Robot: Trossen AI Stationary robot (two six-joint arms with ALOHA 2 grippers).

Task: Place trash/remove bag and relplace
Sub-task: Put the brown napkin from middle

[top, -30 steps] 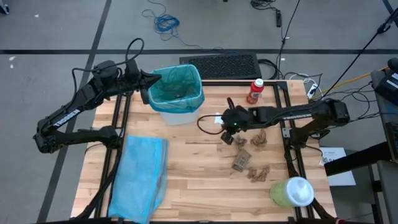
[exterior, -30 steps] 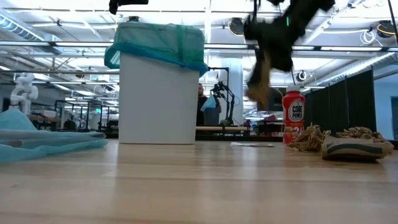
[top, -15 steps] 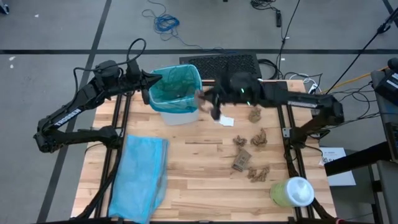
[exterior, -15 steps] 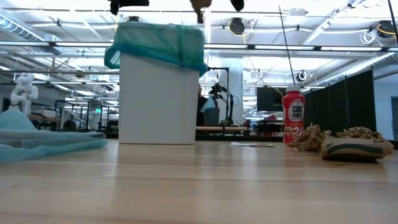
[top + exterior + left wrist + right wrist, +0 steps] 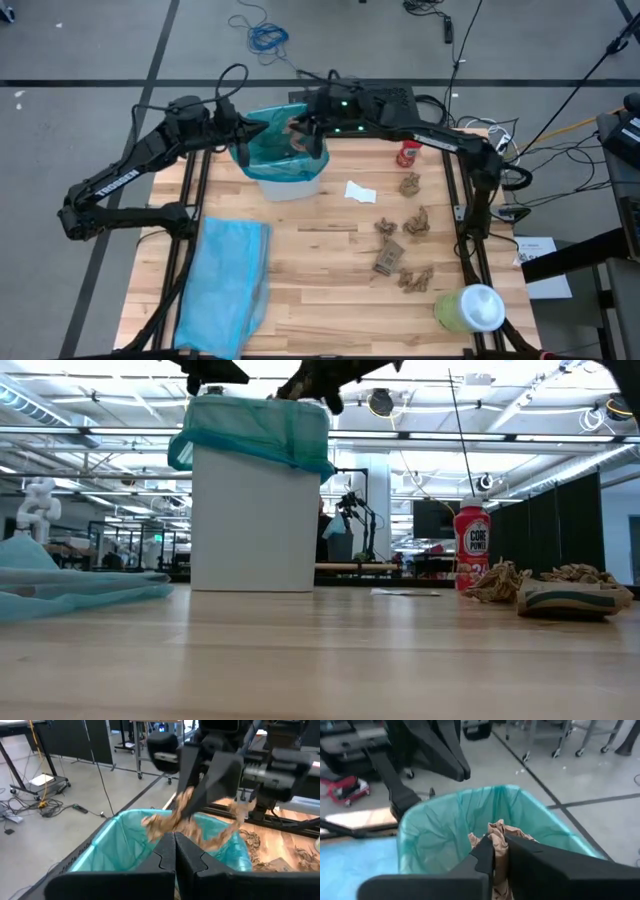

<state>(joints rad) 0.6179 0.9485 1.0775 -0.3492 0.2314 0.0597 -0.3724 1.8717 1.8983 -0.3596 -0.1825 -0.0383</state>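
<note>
Trash-loading stage, partly complete. The right claw (image 5: 303, 128) hangs above the open mouth of the bin (image 5: 285, 180), pinching a crumpled brown paper scrap (image 5: 496, 840) that has not yet been let go; in the right wrist view the scrap sits directly over the teal-green bag (image 5: 445, 822) lining the bin. The left claw (image 5: 243, 135) is at the bin's left rim with its fingers pressed together; whether they grip the liner's edge cannot be told.

Remaining trash lies on the counter (image 5: 320, 290), well apart from the bin: one white scrap (image 5: 360, 192) just right of it, and several brown scraps (image 5: 400, 245) scattered toward the right edge. The sky-blue replacement bag (image 5: 225, 285) lies flat on the counter's left side, untouched.

Judged from this layout, the task is in its early part: the loose scraps remain to be binned, and the liner is yet to be lifted out and replaced. A red can (image 5: 408, 152) and a pale-green container (image 5: 468, 308) stand clear of the work.
</note>
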